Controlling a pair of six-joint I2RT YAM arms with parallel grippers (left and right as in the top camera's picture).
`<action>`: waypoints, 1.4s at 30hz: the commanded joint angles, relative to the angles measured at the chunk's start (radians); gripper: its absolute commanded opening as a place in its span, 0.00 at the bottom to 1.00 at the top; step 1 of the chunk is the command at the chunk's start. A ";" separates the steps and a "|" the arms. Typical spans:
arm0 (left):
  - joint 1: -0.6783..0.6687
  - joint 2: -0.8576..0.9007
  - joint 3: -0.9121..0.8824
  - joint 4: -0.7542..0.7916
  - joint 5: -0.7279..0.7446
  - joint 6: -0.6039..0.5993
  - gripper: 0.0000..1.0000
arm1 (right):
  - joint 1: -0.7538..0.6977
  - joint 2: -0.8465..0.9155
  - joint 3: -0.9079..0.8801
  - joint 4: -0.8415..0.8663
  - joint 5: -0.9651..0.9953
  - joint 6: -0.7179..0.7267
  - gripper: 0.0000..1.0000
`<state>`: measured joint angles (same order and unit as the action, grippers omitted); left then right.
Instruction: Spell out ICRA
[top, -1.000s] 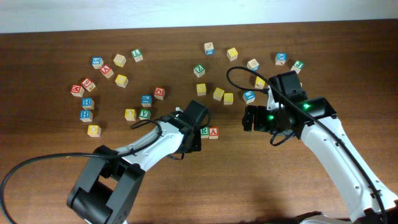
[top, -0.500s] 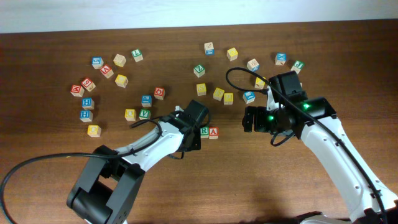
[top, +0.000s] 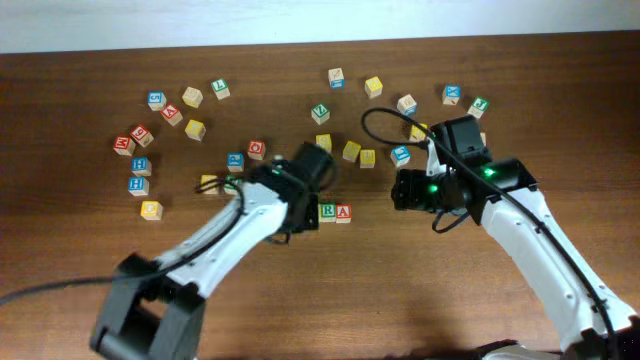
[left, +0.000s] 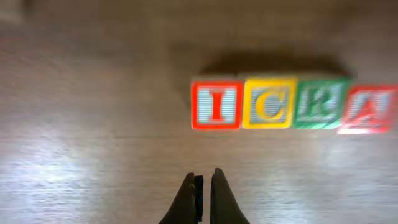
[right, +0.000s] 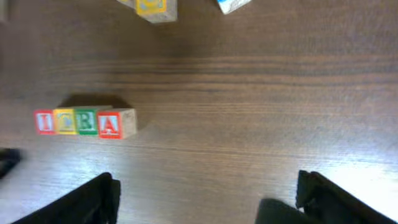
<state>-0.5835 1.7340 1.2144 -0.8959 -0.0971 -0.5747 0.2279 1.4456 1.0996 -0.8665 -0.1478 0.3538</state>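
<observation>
Four cubes lie in a touching row on the wooden table: red I (left: 216, 105), yellow C (left: 268, 104), green R (left: 319, 104) and red A (left: 369, 109). My left gripper (left: 202, 180) is shut and empty, just short of the I cube and apart from it. In the overhead view the left arm covers I and C, so only R (top: 327, 212) and A (top: 343, 212) show. The right gripper (top: 398, 190) stands open and empty to the right of the row, which appears at far left in its wrist view, ending in the A cube (right: 109, 124). Its fingers (right: 93, 199) hold nothing.
Several loose letter cubes lie scattered over the far half of the table, one cluster (top: 352, 151) just behind the row and another (top: 140, 165) at the left. A yellow cube (right: 152, 7) and a blue-faced cube (right: 233, 5) lie ahead of the right gripper.
The left arm has pulled back from the row, its wrist swinging toward the far side. The right arm has stayed in place. The cubes have not moved.
</observation>
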 joint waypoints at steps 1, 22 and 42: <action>0.163 -0.051 0.025 -0.019 0.005 0.013 0.00 | 0.002 0.095 -0.017 0.033 -0.084 -0.005 0.29; 0.233 0.243 0.017 0.134 0.272 0.110 0.00 | 0.181 0.396 -0.017 0.297 -0.207 0.074 0.04; 0.211 0.243 0.017 0.173 0.315 0.121 0.00 | 0.197 0.396 -0.017 0.322 -0.199 0.073 0.05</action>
<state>-0.3584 1.9564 1.2316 -0.7212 0.1902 -0.4706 0.4168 1.8366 1.0897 -0.5591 -0.3370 0.4198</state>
